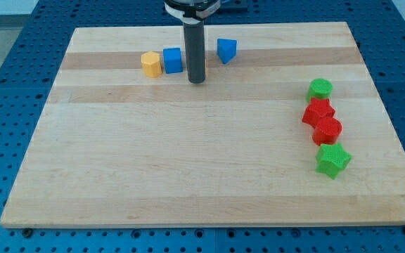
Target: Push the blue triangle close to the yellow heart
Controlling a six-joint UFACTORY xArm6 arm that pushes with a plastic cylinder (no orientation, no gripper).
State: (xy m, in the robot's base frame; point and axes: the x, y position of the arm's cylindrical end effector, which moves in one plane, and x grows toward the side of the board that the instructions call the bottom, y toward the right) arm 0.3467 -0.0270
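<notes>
The blue triangle (226, 50) lies near the view's top, right of centre. My tip (197, 81) rests on the board (188, 169), below and to the left of the triangle and just right of a blue cube (173, 60). A yellow hexagon (150, 63) sits left of the cube. The yellow heart is not clearly visible. Only a thin yellow sliver (207, 62) shows at the rod's right edge, between the rod and the triangle. The rod hides the rest.
At the view's right a column of blocks runs downward: a green round block (320, 88), a red block (318, 112), a second red block (328, 130) and a green star (332, 160). A blue pegboard surrounds the board.
</notes>
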